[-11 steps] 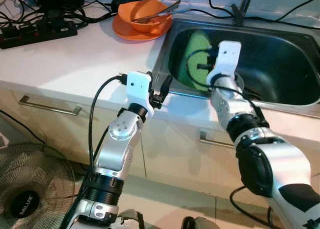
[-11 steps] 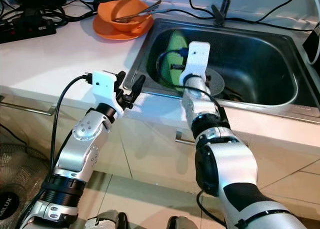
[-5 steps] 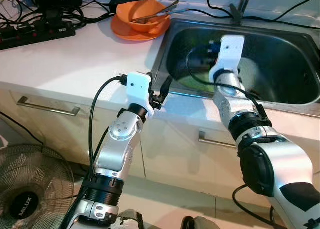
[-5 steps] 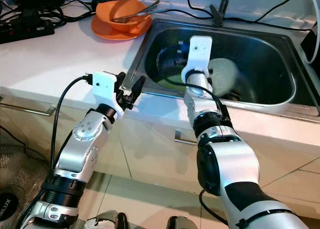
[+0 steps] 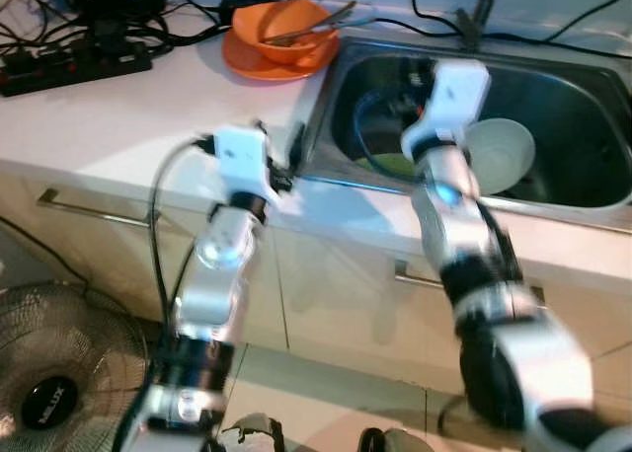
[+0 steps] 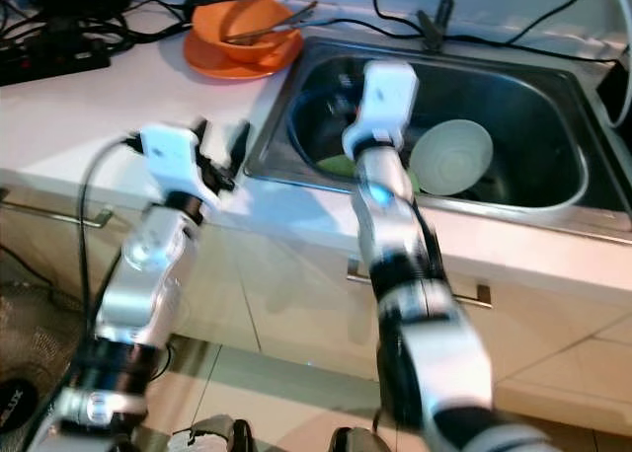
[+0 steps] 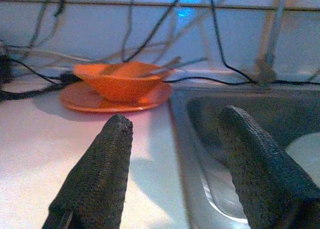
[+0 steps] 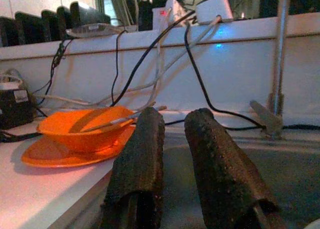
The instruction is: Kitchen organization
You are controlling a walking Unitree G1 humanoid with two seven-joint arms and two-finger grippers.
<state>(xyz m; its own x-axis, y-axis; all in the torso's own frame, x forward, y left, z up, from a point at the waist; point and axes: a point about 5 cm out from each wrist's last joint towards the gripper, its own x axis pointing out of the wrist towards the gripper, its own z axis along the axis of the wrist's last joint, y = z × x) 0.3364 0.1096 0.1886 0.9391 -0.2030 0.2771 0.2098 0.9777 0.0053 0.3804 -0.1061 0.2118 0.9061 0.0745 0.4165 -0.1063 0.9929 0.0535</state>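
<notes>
a standing fan (image 5: 44,373) sits on the floor at the lower left of the frame, in front of pale cabinet drawers (image 5: 99,225) with metal bar handles. above them, the robot's two silver arms rise blurred toward a white countertop (image 5: 128,116). the left gripper (image 5: 281,161) hovers over the counter's front edge just beside the left rim of the steel sink (image 6: 553,210), its fingers (image 7: 95,179) spread wide apart and holding nothing. the right gripper (image 8: 175,154) is lifted above the sink's left half, its two black fingers (image 8: 137,164) drawn near each other with a narrow gap between them and nothing pinched.

inside the sink, a pale round plate (image 6: 451,156) leans tilted at the centre of the basin, and a green item (image 5: 387,163) lies low by the near wall, partly hidden behind the right arm. at the upper middle of the frame, an orange bowl (image 5: 281,28) stands on an orange plate (image 5: 257,62) on the counter just beside the sink's far left corner, with utensils (image 5: 311,28) resting across the bowl. a black power strip (image 5: 69,62) and tangled cables (image 5: 148,3) fill the upper left, and a faucet base (image 6: 434,23) stands at the sink's far rim.
</notes>
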